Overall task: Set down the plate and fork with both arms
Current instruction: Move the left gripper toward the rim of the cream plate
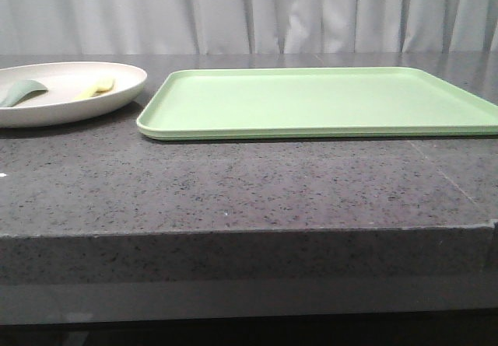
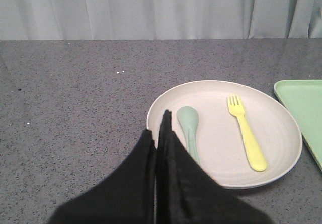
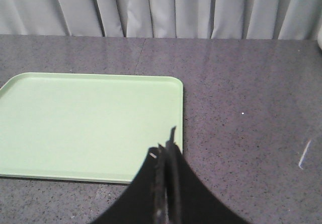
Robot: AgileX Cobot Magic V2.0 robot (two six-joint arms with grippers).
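A dark speckled stone countertop (image 1: 233, 190) is seen across the lower half of the front view, with a grey pleated curtain (image 1: 311, 12) behind it. The plate (image 1: 47, 105), cream-white and shallow, is found at the left edge of the front view, partly cut off by the frame. Just beside it, to its right and apart from it, a flat light-green tray (image 1: 327, 101) is laid on the countertop; nothing is seen on it.

In the left wrist view, the fork (image 2: 246, 131), pale yellow, is seen lying flat inside the plate (image 2: 282, 133) at center right of the frame, tines toward the curtain. A greyish-green spoon (image 2: 189, 128) lies beside it, toward frame center, also in the plate; the two are not touching. The left gripper (image 2: 162, 128) appears at lower center with its black fingers pressed together on nothing, the tips over the plate's near-left rim.

In the right wrist view, the right gripper (image 3: 168, 146) is seen at lower center, fingers together and empty, over the corner of the tray (image 3: 75, 128) nearest it. Neither gripper touches anything.
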